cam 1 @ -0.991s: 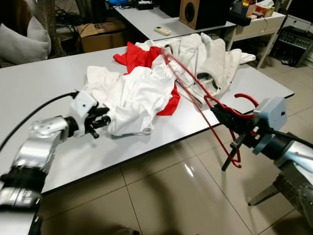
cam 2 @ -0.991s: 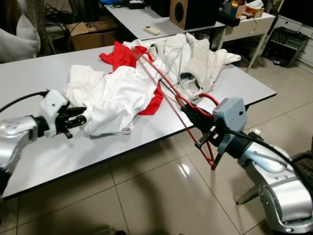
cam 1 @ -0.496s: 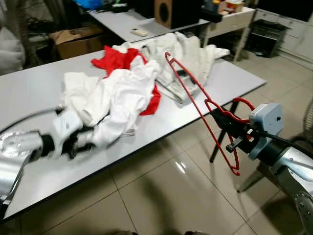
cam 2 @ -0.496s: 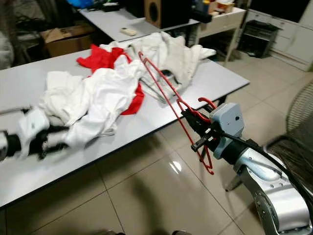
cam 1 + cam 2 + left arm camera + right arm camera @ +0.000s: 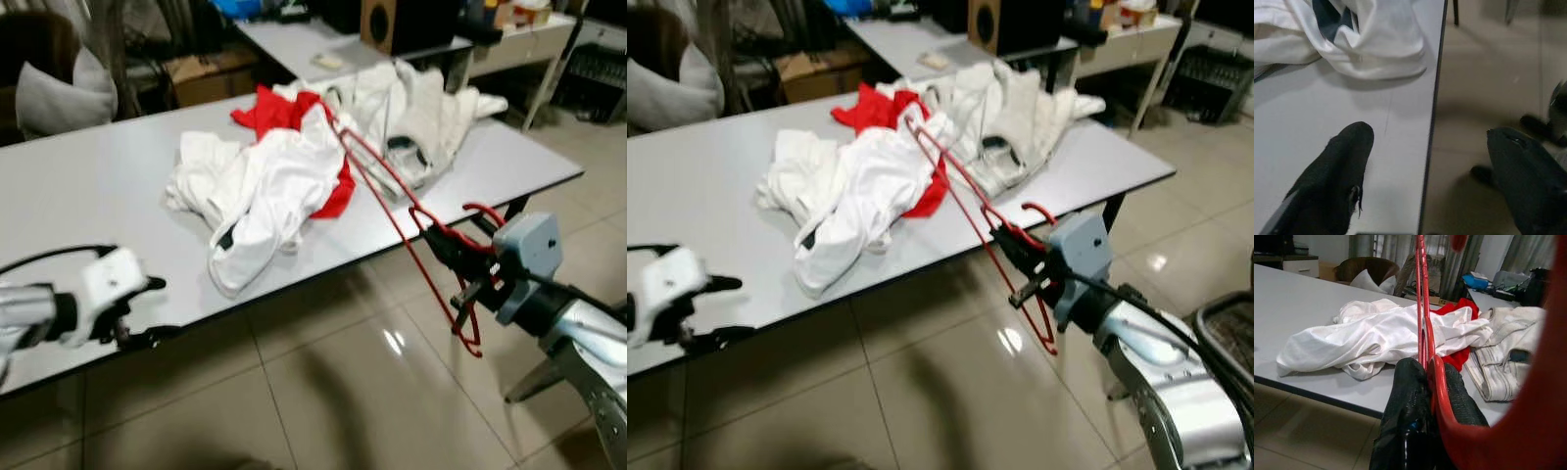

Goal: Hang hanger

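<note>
A red wire hanger (image 5: pixel 1421 293) is held off the table's right front corner, over the floor, its long end reaching back above the clothes. My right gripper (image 5: pixel 446 245) is shut on it just below the hook (image 5: pixel 487 208). A heap of white garments (image 5: pixel 274 186) lies mid-table on the grey table (image 5: pixel 88 196), with a red garment (image 5: pixel 269 110) under it and a cream jacket (image 5: pixel 421 108) behind. My left gripper (image 5: pixel 152 308) stands open at the table's near edge, apart from the white cloth (image 5: pixel 1371 54), one finger over the table and one over the floor.
A second table at the back carries a speaker (image 5: pixel 387 22) and small items. A cardboard box (image 5: pixel 211 73) and a cushioned chair (image 5: pixel 54 93) stand behind the table. Glossy tiled floor (image 5: pixel 323 392) lies in front of me.
My left gripper has drawn back from the white garment's edge to the table's near edge and now holds nothing. The right gripper still holds the hanger. The camera has shifted.
</note>
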Motion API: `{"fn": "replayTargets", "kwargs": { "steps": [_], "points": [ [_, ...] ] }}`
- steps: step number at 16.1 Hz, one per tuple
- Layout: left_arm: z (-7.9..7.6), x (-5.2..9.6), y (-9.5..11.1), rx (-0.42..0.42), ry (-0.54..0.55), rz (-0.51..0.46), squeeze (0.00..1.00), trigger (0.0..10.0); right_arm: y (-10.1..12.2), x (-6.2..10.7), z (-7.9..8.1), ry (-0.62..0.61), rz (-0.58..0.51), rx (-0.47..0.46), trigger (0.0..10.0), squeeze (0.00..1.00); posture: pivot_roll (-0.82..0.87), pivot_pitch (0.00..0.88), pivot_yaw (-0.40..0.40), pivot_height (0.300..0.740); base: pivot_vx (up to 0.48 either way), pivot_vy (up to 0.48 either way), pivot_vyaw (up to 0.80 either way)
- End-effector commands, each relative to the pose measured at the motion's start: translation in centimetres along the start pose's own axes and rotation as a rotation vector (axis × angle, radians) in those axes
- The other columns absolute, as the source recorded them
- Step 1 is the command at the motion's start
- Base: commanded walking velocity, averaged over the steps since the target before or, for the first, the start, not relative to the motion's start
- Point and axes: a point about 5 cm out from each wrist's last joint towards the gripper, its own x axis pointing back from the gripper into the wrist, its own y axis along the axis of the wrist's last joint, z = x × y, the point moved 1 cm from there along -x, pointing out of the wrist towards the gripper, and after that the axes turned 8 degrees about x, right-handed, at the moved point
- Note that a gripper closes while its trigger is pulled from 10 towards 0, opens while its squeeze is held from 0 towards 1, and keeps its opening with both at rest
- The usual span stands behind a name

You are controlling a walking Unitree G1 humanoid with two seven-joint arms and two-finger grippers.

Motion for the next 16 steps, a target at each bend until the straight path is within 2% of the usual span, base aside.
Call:
{"fn": "replayTargets", "kwargs": {
  "steps": [1,2,3,5,6,7,8,9,11,12,14,16],
  "points": [
    [0.3,0.9,2.1,0.027,0.02,-0.129,1.0,10.0,0.4,-0.1,0.0,-0.006,-0.019,-0.002,10.0,0.0,-0.13,0.0,0.064,0.74,0.0,0.0,0.0],
    [0.5,1.1,3.4,0.091,0.066,-0.279,1.0,10.0,0.5,-0.2,0.1,-0.021,-0.03,-0.023,10.0,0.0,-0.12,0.0,0.062,0.74,0.0,0.0,0.0],
    [0.8,1.0,4.0,0.144,0.137,-0.384,1.0,10.0,0.6,-0.6,0.3,-0.049,-0.043,-0.05,10.0,0.0,-0.11,0.0,0.06,0.74,0.0,0.0,0.0],
    [0.8,-0.4,5.0,0.196,0.266,-0.516,0.98,10.0,0.8,-1.4,1.2,-0.08,-0.081,-0.113,10.0,0.0,-0.1,0.0,0.05,0.74,0.0,0.0,0.0],
    [0.6,-1.1,5.6,0.226,0.324,-0.574,0.54,10.0,0.8,-1.9,1.6,-0.089,-0.082,-0.128,10.0,0.0,-0.1,0.0,0.05,0.74,0.0,0.0,0.0],
    [0.0,-2.0,6.3,0.268,0.365,-0.612,0.25,10.0,0.8,-2.3,1.7,-0.119,-0.079,-0.136,10.0,0.0,-0.09,0.0,0.04,0.74,0.0,0.0,0.0],
    [-0.7,-2.9,6.7,0.307,0.43,-0.636,0.0,10.0,0.6,-2.6,1.6,-0.177,-0.069,-0.166,10.0,0.0,-0.09,0.0,0.043,0.74,0.0,0.0,0.0],
    [-1.3,-3.5,6.5,0.374,0.505,-0.618,0.0,10.0,0.3,-2.5,1.5,-0.226,-0.044,-0.171,10.0,0.0,-0.09,0.0,0.053,0.74,0.0,0.0,0.0],
    [-1.9,-3.8,6.6,0.394,0.559,-0.604,0.0,10.0,0.0,-2.1,1.1,-0.283,-0.021,-0.171,10.0,0.0,-0.09,0.0,0.068,0.74,0.0,0.0,0.0],
    [-1.9,-4.1,6.8,0.419,0.603,-0.594,0.0,10.0,-0.1,-1.8,0.7,-0.331,-0.009,-0.192,10.0,0.0,-0.09,0.058,0.061,0.74,0.0,0.0,0.0],
    [-1.8,-4.6,7.3,0.446,0.643,-0.592,0.0,10.0,-0.3,-1.8,0.3,-0.392,-0.002,-0.253,10.0,0.0,-0.1,0.084,0.062,0.74,0.0,0.0,0.0],
    [-2.2,-5.3,8.5,0.395,0.582,-0.606,0.0,10.0,-0.2,-2.6,0.4,-0.375,-0.019,-0.301,10.0,0.0,-0.12,0.104,0.036,0.74,0.0,0.0,0.0]
  ]
}}
